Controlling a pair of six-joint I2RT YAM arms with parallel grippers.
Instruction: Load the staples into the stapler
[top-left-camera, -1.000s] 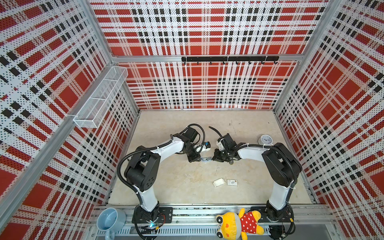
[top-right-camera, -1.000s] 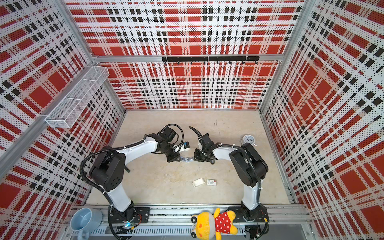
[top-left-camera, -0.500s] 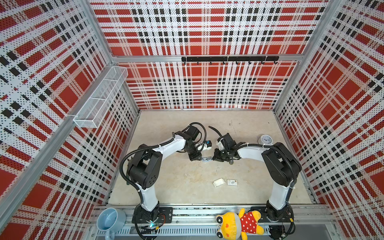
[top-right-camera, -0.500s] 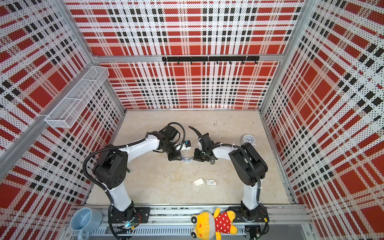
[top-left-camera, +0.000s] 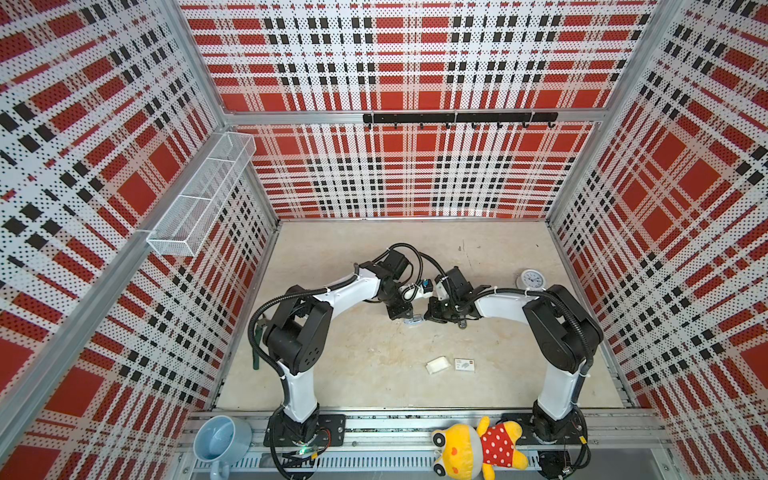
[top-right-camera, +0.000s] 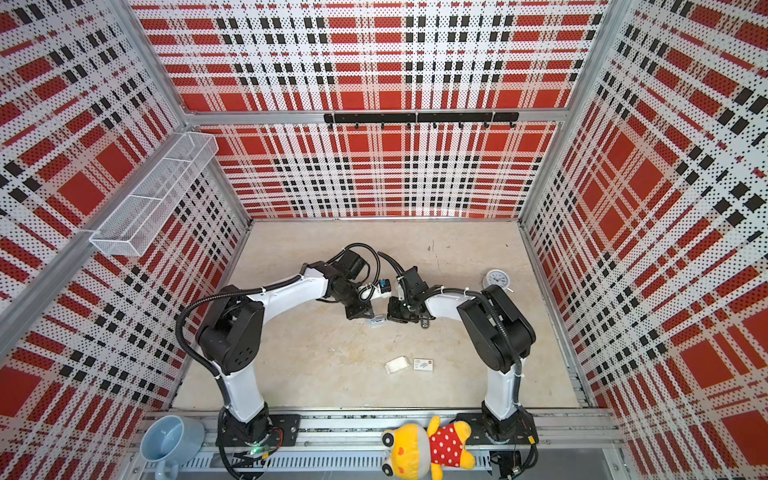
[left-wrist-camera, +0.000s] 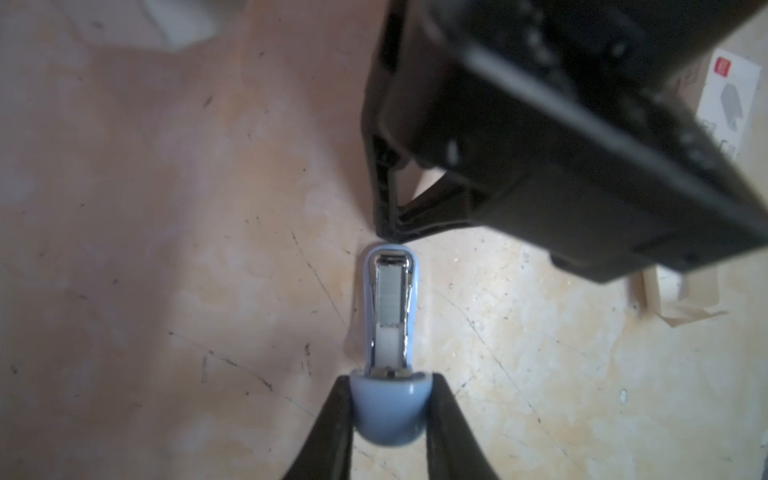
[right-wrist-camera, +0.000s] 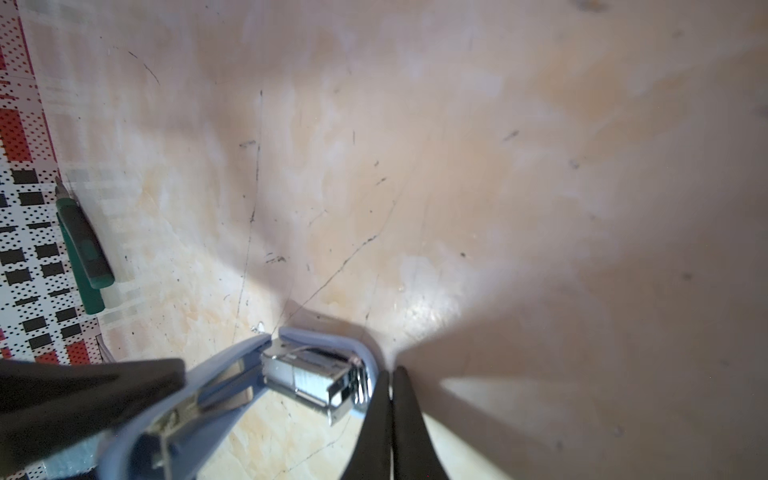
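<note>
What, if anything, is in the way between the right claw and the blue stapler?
Nothing visible. The right gripper, shut, has its tips right at the front of the stapler; the left gripper clamps its rounded back end.

A wire basket (top-left-camera: 199, 195) and a black hook rail (top-left-camera: 459, 118) hang on the walls (top-left-camera: 415, 62), a round dial (top-left-camera: 532, 279) sits on the table (top-left-camera: 365, 374), and a blue cup (top-left-camera: 220, 440) and yellow plush toy (top-left-camera: 478, 451) lie at the front edge.
</note>
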